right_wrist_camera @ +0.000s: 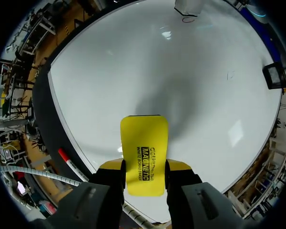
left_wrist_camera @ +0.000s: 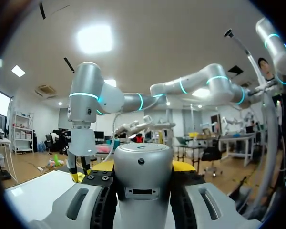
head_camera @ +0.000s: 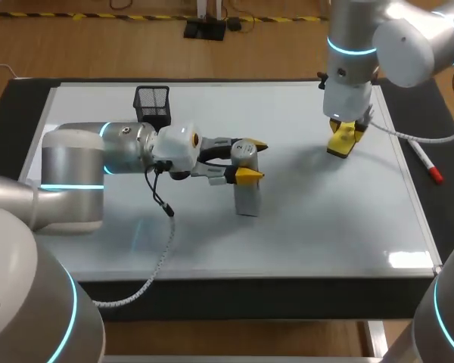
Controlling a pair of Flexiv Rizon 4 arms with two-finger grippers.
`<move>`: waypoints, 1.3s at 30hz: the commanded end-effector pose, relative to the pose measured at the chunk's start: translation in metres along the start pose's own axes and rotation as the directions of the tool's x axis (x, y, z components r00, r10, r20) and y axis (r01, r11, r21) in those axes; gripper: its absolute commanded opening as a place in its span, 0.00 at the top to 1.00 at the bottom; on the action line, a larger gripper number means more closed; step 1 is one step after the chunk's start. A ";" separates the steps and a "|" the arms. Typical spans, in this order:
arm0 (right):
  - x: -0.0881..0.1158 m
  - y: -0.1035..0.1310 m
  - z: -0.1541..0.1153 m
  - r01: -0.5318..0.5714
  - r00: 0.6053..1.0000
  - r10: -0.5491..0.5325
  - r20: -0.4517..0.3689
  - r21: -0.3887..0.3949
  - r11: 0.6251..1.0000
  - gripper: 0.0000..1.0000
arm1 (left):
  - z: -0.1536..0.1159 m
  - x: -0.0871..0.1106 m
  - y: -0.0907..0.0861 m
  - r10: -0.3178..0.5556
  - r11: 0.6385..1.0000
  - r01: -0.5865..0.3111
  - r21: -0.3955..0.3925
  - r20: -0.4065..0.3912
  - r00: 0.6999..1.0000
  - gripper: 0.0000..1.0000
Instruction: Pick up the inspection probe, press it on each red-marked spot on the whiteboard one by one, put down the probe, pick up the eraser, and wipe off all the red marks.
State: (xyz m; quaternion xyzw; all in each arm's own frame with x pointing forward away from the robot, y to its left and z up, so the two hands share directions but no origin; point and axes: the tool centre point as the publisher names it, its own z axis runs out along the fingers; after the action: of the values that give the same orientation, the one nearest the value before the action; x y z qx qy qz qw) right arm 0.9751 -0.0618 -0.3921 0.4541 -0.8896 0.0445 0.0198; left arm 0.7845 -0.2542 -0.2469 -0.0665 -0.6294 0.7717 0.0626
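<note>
Probe: one grey cylinder (head_camera: 247,198) standing upright, a little right of the frame's middle in the head view. Its long axis is vertical, with the base on the whiteboard (head_camera: 325,227) and the rounded cap on top.
Left gripper: (head_camera: 251,160) comes in level from the left. Its two yellow tips are clamped on the probe's upper part from either side.
Eraser: one yellow block (head_camera: 340,144) at the upper right of the head view. It is held lengthwise along the fingers with its free end pointing down at the board. I cannot tell whether it touches the board.
Right gripper: (right_wrist_camera: 144,169) hangs straight down, pinching the eraser between both tips.
Room around the probe: it stands well apart from every board edge, with bare white surface on all sides.
Room around the eraser: it is near the board's far edge and right edge.
Other things: one black mesh cup (head_camera: 152,106) at the board's upper left. One red-capped marker (head_camera: 425,162) lies on the dark mat just beside the right edge.
</note>
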 end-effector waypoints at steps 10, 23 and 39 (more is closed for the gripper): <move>0.000 -0.001 -0.001 0.001 1.000 -0.001 -0.002 0.002 1.000 1.00 | 0.001 -0.005 0.011 -0.009 1.000 0.009 -0.003 -0.004 1.000 1.00; 0.000 -0.001 -0.001 0.001 1.000 -0.001 -0.002 0.002 1.000 1.00 | 0.003 -0.005 0.013 -0.013 1.000 0.013 -0.023 -0.010 1.000 1.00; 0.000 -0.001 -0.001 0.001 1.000 -0.001 -0.002 0.002 1.000 1.00 | 0.003 -0.004 0.015 -0.018 0.999 0.018 -0.034 -0.010 1.000 1.00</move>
State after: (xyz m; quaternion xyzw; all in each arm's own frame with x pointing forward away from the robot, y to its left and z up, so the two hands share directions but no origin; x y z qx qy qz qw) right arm 0.9751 -0.0618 -0.3922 0.4540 -0.8896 0.0445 0.0198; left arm 0.7877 -0.2613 -0.2616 -0.0661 -0.6416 0.7608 0.0712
